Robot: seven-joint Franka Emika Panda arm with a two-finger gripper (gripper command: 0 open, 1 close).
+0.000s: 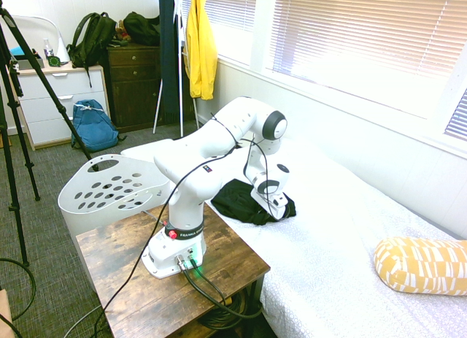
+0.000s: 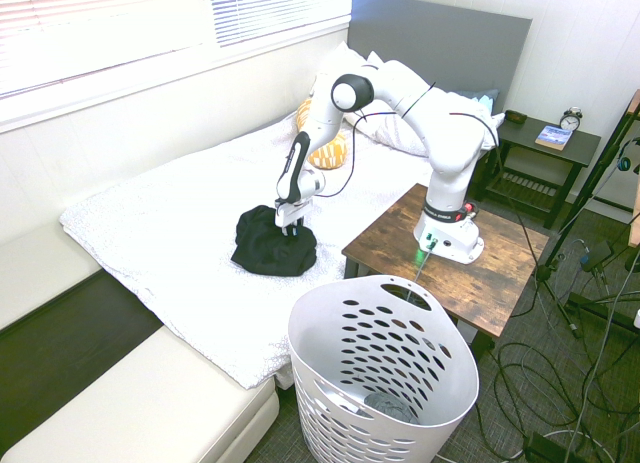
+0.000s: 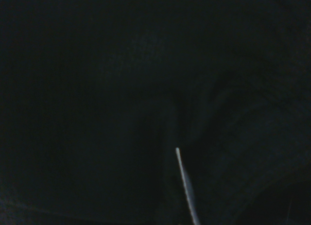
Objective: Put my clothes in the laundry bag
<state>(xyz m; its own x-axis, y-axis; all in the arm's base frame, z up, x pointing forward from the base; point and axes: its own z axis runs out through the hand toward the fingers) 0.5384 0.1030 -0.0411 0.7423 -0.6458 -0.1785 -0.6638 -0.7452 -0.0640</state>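
The black garment [image 2: 274, 246] lies bunched in a low heap on the white bed [image 2: 160, 233], left of centre in the second exterior view and near the mattress edge that faces the wooden side table [image 2: 450, 258]. The gripper [image 2: 290, 226] points almost straight down into the top of the heap, its fingertips sunk in the fabric. The jaws are closing but have not yet closed on cloth. The wrist view is nearly black, filled with fabric folds, with only a thin pale line low in the frame.

The white laundry basket [image 2: 385, 373] stands on the floor at the bottom centre of the second exterior view, beside the side table and well apart from the garment.

Judging from this, the main risk is a shallow pinch. If the fingers catch only a top fold, the garment may slip free on lifting, or unfurl and hang long, dragging over the bed edge or snagging on the table corner on the way to the basket. A trailing sleeve could also drape over the basket rim rather than drop inside. Pressing too deep could catch the bedspread along with the garment and pull it up as well.
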